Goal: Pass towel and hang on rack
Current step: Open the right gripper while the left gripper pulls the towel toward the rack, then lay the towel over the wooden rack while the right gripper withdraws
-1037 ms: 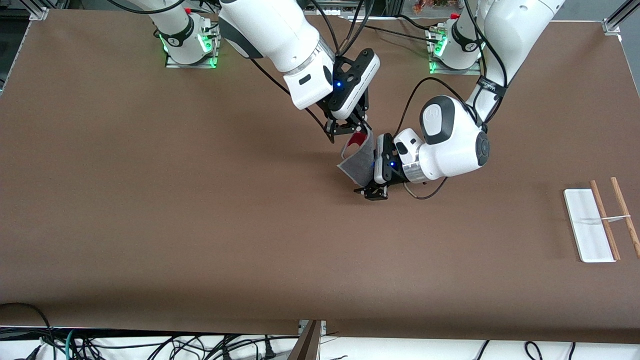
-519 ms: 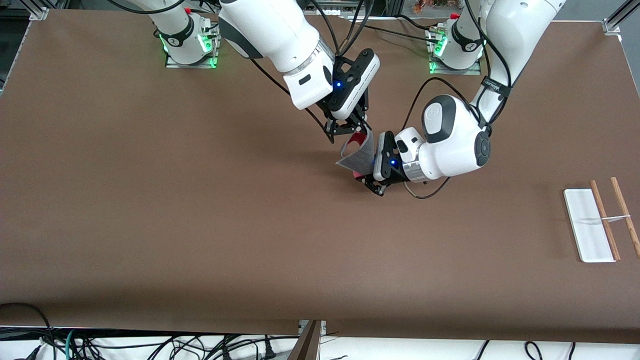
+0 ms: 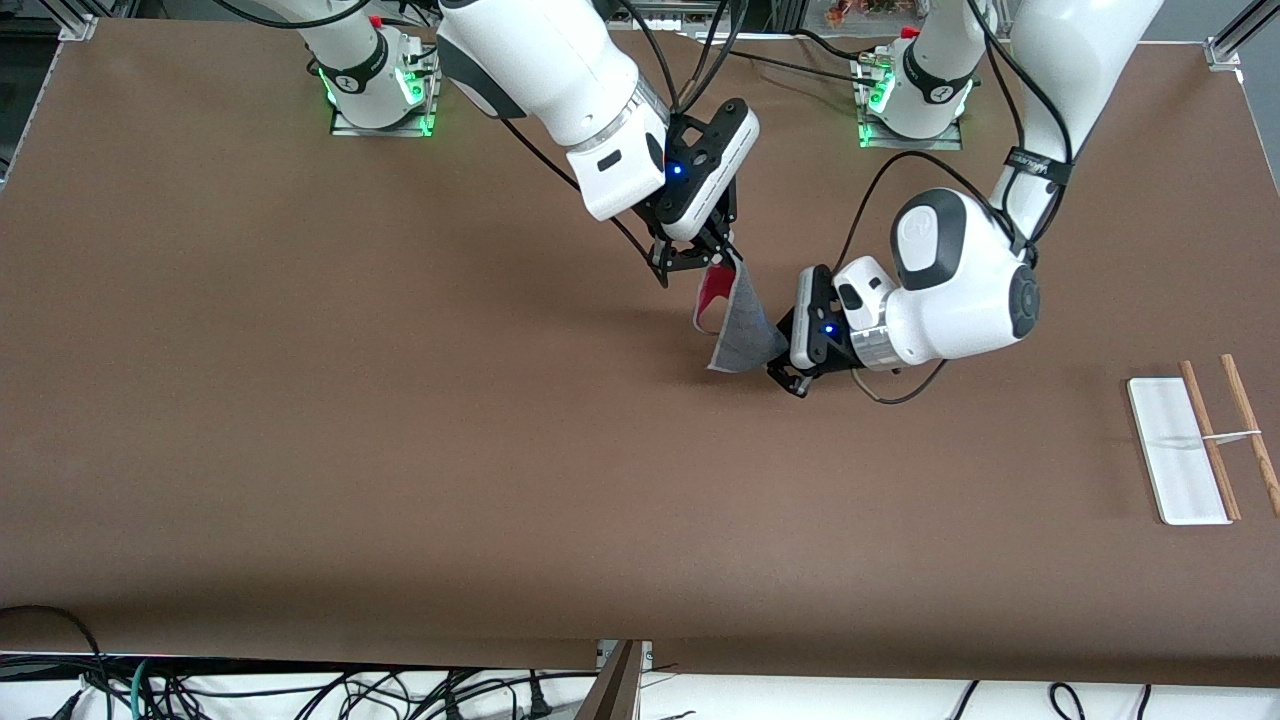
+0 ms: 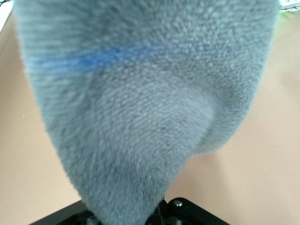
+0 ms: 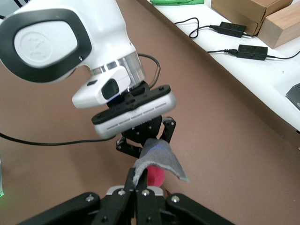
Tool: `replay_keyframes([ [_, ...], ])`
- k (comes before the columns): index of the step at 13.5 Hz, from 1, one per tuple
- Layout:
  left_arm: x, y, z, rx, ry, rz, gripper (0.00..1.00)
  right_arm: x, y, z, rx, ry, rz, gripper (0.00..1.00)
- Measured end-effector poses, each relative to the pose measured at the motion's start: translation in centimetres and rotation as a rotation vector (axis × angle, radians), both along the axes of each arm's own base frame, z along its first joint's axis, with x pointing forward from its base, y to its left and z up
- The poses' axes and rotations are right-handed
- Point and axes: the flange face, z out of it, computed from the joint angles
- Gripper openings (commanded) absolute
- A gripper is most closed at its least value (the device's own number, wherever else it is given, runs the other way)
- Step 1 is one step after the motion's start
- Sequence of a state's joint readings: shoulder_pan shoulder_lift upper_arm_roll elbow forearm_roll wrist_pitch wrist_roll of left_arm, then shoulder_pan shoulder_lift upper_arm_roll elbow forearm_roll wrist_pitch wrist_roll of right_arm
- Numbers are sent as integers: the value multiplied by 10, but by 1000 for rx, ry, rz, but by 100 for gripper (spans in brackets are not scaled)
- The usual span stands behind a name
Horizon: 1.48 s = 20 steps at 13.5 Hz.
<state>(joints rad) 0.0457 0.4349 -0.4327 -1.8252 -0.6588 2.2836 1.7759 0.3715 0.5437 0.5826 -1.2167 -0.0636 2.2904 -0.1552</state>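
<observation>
Grey, soft and light, the towel [image 3: 738, 322] hangs stretched in the air over the table [image 3: 400, 450] between the two tools, the right tool [image 3: 700, 262] pinching its upper corner by the red patch and the left tool [image 3: 790, 372] clamped on its lower corner. Being limp, it will sag and fold, so an edge or corner grip looks best. The rack [image 3: 1195, 445] stands well apart, toward the left arm's end of the table.

Robotics lab: brown-covered table [image 3: 300, 420], bolted arm bases [image 3: 380, 95], cable tangle [image 3: 300, 690].

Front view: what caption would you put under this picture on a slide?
Mid-handover above the table: right gripper and left gripper both clamp the grey towel; the rack waits at the left arm's end.
</observation>
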Motion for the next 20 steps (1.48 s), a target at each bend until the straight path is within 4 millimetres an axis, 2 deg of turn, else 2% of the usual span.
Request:
replay_keyframes([
  [1,1,4,4,0,-2,3,0,0,0,0,0,0,0,68],
  [2,1,6,8,0,-4,5,0,0,0,0,0,0,0,100],
  [4,2,10,15,0,-1,15,0,1,-1,-1,0,3,-3,100],
  [6,3,25,25,-2,22,26,0,3,-2,-4,8,20,-8,100],
  [10,8,81,46,29,45,37,0,9,-5,-8,10,32,-19,100],
  [12,8,113,59,54,54,49,0,19,-16,-10,5,36,-37,100],
  [14,8,159,72,92,58,86,0,34,-36,-16,-30,69,-61,100],
  [16,6,220,78,123,81,152,0,46,-55,-23,-72,119,-91,100],
  [18,3,280,75,146,88,211,0,55,-74,-31,-119,182,-137,100],
  [20,-3,337,66,158,80,245,0,76,-113,-40,-196,230,-209,100],
])
